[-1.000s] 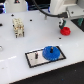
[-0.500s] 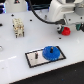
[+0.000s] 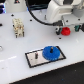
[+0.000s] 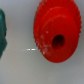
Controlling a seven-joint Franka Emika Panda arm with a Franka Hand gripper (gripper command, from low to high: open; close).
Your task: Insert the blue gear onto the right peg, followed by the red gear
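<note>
**Blue gear on plate, arm over red gear**

Blue gear [image 3: 51, 52] sits flat on the grey black-edged plate [image 3: 35, 58], toward the exterior view's right end of it, flat face up. Right peg's tip shows, sticking up through the blue gear's centre. Left peg [image 3: 36, 55] shows as a thin dark pin on the bare part of the plate, well apart from the gear's teeth.

Red gear [image 3: 65, 31] lies on the white table [image 3: 15, 50], beyond the plate, toward the exterior view's right. In wrist view the red gear [image 4: 56, 34] fills most of the pic, dark centre hole [image 4: 59, 41] plain, teeth blurry at the rim.

Gripper [image 3: 63, 25] hangs right above the red gear, arm body [image 3: 62, 10] over it. Jaws: can't tell if wide or narrow, fingers too blurred in exterior view, only one seen in wrist view.

Cream-coloured block thing [image 3: 18, 27] stands on table toward the exterior view's left, well apart from plate. Dark green shape [image 4: 2, 34] at edge of wrist view, one of the gripper's fingers.
</note>
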